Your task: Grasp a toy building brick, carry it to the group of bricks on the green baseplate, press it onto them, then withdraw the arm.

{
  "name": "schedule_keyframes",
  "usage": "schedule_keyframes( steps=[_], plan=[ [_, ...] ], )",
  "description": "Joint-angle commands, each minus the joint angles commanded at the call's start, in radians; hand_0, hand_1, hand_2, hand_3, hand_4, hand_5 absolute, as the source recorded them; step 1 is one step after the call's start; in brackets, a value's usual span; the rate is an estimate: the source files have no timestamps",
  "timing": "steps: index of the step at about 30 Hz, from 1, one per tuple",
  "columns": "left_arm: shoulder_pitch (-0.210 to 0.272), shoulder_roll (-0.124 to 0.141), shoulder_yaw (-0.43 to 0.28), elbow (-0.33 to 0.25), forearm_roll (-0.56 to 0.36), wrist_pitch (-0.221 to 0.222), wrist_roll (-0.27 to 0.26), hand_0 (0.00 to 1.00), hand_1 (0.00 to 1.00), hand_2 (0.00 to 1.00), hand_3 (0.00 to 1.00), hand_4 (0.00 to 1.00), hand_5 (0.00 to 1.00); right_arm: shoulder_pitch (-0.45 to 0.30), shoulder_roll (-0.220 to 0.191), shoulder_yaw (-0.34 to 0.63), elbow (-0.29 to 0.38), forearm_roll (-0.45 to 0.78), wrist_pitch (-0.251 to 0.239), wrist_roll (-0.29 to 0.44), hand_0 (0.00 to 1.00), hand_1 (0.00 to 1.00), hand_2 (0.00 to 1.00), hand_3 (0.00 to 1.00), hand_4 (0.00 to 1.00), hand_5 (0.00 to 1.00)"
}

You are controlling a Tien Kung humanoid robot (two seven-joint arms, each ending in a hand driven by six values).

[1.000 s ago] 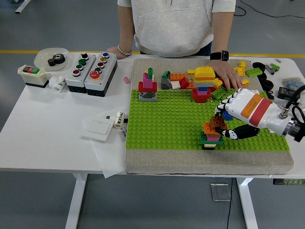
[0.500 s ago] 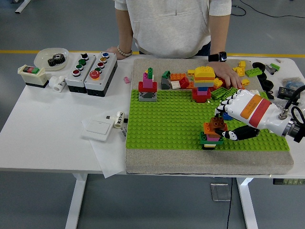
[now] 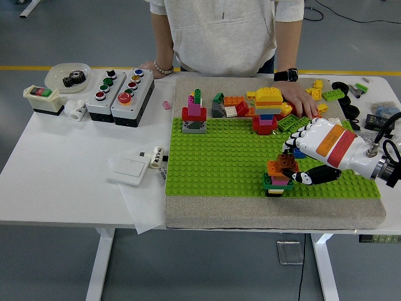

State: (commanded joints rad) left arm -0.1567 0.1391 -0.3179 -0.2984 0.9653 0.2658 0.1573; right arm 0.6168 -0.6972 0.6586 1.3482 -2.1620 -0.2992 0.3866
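Note:
A small stack of bricks (image 3: 277,178) stands near the front right of the green baseplate (image 3: 219,157): black and cream base, green, pink, orange, with a brown brick (image 3: 288,160) on top. My right hand (image 3: 297,162), white with an orange and red band, comes in from the right. Its fingers (image 3: 291,144) curl over the brown brick and its thumb (image 3: 305,177) lies against the stack's right side. A bit of blue shows under the palm. My left arm is out of view.
A taller yellow-topped stack (image 3: 267,108) and a red-pink stack (image 3: 194,114) stand at the plate's far edge, among loose bricks (image 3: 232,105). A person's hand (image 3: 302,99) rests there. Button boxes (image 3: 120,93), a dish (image 3: 69,76) and a white switch (image 3: 128,167) lie left.
My right hand and the stack have not visibly moved. The person at the far side has shifted slightly.

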Motion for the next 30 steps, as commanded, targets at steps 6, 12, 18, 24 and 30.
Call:
schedule_keyframes(
  steps=[6, 12, 18, 24, 30],
  plan=[
    [0.000, 0.000, -0.001, 0.000, 0.001, -0.002, 0.000, 0.681, 0.602, 0.737, 0.651, 0.752, 0.644, 0.002, 0.002, -0.002, -0.003, 0.004, 0.002, 0.000, 0.261, 0.430, 0.512, 0.498, 0.688, 0.473],
    [-0.001, 0.000, 0.000, 0.000, 0.000, -0.001, -0.001, 0.681, 0.602, 0.737, 0.651, 0.752, 0.644, 0.003, 0.004, -0.002, -0.007, 0.003, 0.008, -0.003, 0.261, 0.434, 0.518, 0.502, 0.693, 0.472],
    [-0.001, 0.001, 0.002, 0.000, -0.002, -0.001, -0.002, 0.679, 0.602, 0.738, 0.651, 0.752, 0.644, 0.004, 0.005, 0.000, -0.008, 0.004, 0.015, -0.003, 0.263, 0.441, 0.529, 0.511, 0.703, 0.462],
    [-0.001, 0.000, 0.000, 0.000, 0.000, -0.002, -0.001, 0.681, 0.601, 0.737, 0.651, 0.752, 0.643, 0.005, 0.005, 0.001, -0.007, 0.007, 0.019, -0.001, 0.271, 0.446, 0.552, 0.516, 0.716, 0.446],
    [0.002, -0.001, -0.004, 0.000, 0.005, -0.004, 0.001, 0.681, 0.601, 0.738, 0.652, 0.752, 0.644, 0.005, 0.008, 0.000, -0.009, 0.010, 0.026, 0.002, 0.274, 0.453, 0.573, 0.535, 0.736, 0.444]
  ],
)
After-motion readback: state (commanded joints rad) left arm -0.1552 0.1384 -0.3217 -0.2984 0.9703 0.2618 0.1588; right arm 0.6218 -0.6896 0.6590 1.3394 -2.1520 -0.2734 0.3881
